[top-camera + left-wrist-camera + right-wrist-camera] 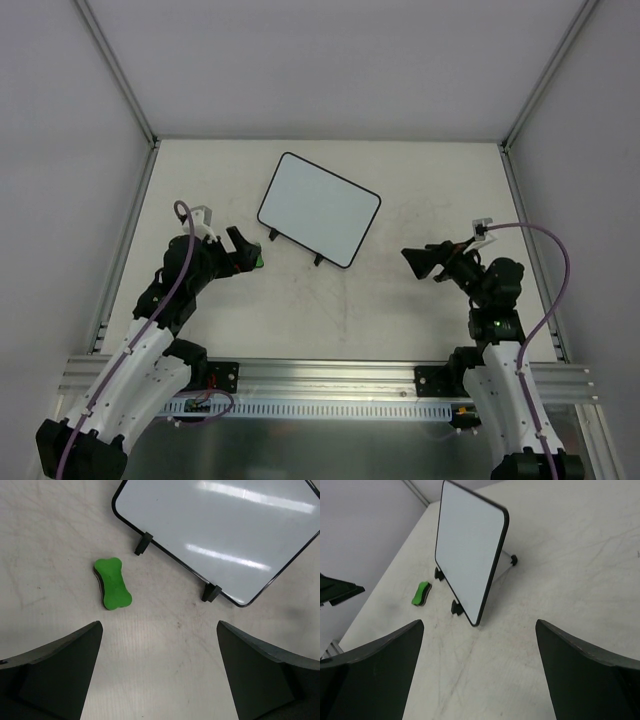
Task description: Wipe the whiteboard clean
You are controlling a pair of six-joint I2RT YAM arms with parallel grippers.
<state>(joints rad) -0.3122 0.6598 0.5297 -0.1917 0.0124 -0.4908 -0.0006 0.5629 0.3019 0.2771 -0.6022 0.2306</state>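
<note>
The whiteboard [320,210] stands at the table's middle back, turned at an angle, with two small black feet on its near edge. Its white face shows no marks in the left wrist view [220,535], and it leans back in the right wrist view [467,545]. A green bone-shaped eraser [112,583] lies on the table left of the board's feet, also seen in the right wrist view [420,593]. My left gripper [245,255] is open and empty just near the eraser [258,262]. My right gripper [420,262] is open and empty, right of the board.
A grey enclosure wall [60,150] and metal posts border the table on the left, back and right. An aluminium rail [330,375] runs along the near edge between the arm bases.
</note>
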